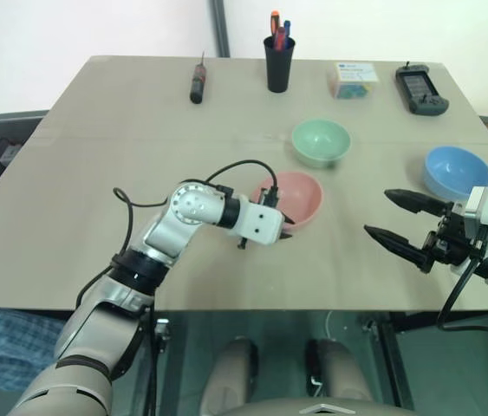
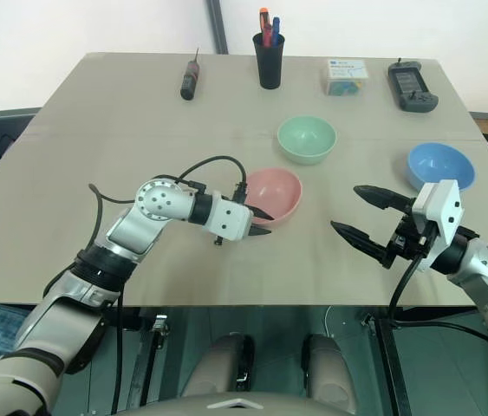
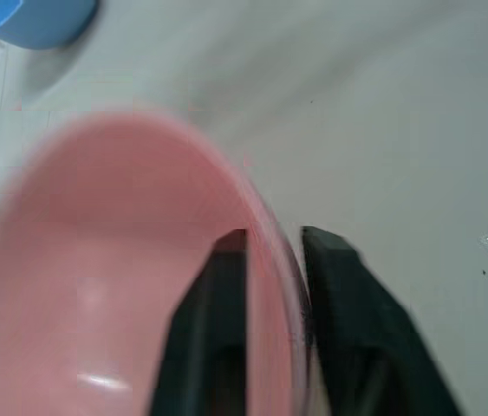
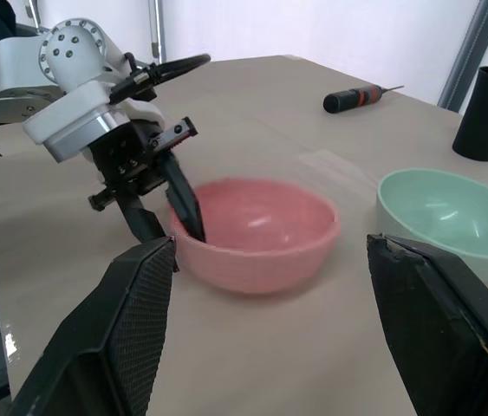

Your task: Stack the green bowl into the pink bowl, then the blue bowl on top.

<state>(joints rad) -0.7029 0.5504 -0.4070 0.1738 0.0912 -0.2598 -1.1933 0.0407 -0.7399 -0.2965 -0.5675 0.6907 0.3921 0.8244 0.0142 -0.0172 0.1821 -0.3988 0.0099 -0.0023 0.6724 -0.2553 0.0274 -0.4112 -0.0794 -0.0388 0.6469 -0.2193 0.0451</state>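
**Three bowls apart on the table, left gripper at the pink bowl's rim**

The pink bowl (image 1: 294,198) sits near the middle of the table (image 1: 96,173). It has nothing in it but one black finger. The green bowl (image 1: 321,142) stands just behind it, a little to the right, and the two bowls do not touch. It has nothing inside. The blue bowl (image 1: 457,171) is well off to the right, by the table's right edge, and it has nothing inside either. No bowl is stacked yet.

The left gripper (image 2: 257,222) is at the near left side of the pink bowl. One finger is inside the bowl and the other is outside, so the rim sits between them. The fingers (image 3: 213,321) are partly open, with a small gap on each side of the rim, so they do not seem to squeeze it.

The right gripper (image 1: 403,224) hangs over the near right part of the table. Its fingers are spread wide and hold nothing. It is in front of the blue bowl, and apart from it.

At the far edge there is a screwdriver (image 1: 198,81) on the left. Then comes a black cup (image 1: 279,63) with pens in it, then a small box (image 1: 353,80), then a black handheld device (image 1: 420,89) on the right. Nothing lies between the bowls.
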